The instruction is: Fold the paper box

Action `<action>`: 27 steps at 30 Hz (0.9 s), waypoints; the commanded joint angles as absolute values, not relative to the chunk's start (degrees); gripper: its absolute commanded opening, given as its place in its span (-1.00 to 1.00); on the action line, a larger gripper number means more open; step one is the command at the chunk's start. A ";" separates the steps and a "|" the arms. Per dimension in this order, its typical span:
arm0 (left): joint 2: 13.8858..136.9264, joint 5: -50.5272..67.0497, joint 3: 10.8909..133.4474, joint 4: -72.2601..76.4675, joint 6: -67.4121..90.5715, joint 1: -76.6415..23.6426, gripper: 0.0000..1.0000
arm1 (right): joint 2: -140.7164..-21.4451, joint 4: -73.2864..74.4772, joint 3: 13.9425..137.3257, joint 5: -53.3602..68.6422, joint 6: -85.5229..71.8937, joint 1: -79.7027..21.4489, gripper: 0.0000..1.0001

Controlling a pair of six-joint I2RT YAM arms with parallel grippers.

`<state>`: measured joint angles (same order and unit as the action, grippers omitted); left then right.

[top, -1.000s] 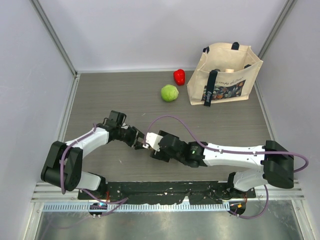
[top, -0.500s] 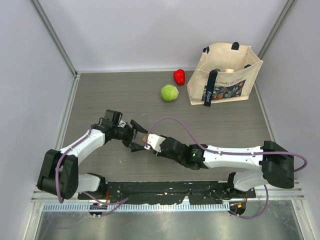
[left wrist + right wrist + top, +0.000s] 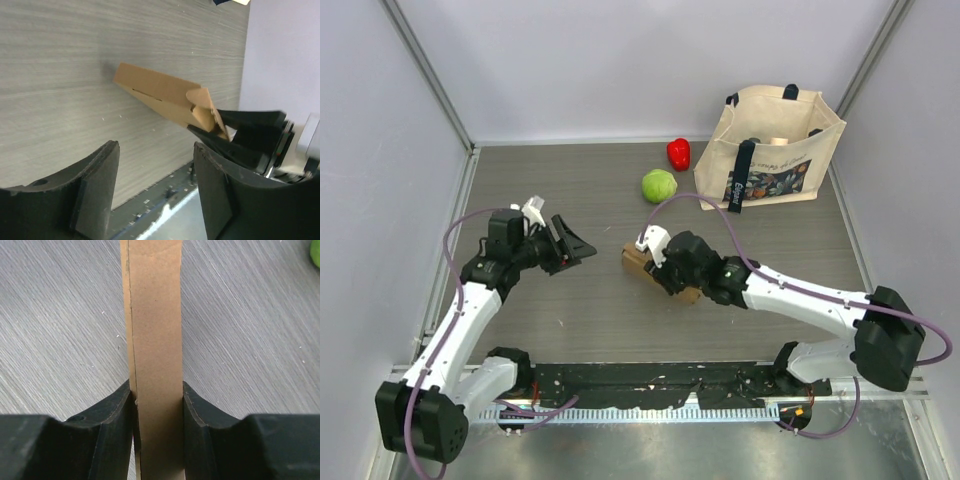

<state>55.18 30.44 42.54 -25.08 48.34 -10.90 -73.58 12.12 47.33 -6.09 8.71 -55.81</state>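
Note:
The paper box (image 3: 636, 259), brown cardboard, is near the middle of the table with my right gripper (image 3: 662, 274) shut on it. In the right wrist view the box (image 3: 155, 330) runs as a narrow strip straight up between the two pads, and the gripper (image 3: 157, 407) presses it from both sides. My left gripper (image 3: 578, 247) stands open to the left of the box, apart from it. The left wrist view shows the box (image 3: 160, 95) lying edge-on ahead of the open left gripper (image 3: 157, 185), with the right arm's dark fingers (image 3: 240, 137) clamped on its right-hand end.
A beige tote bag (image 3: 770, 150) stands at the back right. A red pepper (image 3: 678, 153) and a green round vegetable (image 3: 659, 186) lie left of it. Pale walls close in the table on three sides.
My left gripper has let go, opened and drawn back to the left. My right gripper has shut on the box and carried it a little away from the arms' bases.

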 commanded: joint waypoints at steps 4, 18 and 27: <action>60.11 32.07 47.98 -23.90 29.54 -13.79 0.03 | -79.89 19.24 54.75 6.32 5.10 -51.07 -0.14; 66.53 28.48 53.70 -22.41 13.98 -21.79 0.10 | -81.13 19.78 56.52 6.33 6.24 -47.99 0.34; 72.68 29.71 58.00 -24.87 11.25 -22.85 0.30 | -77.96 19.95 56.25 6.68 6.06 -47.99 0.42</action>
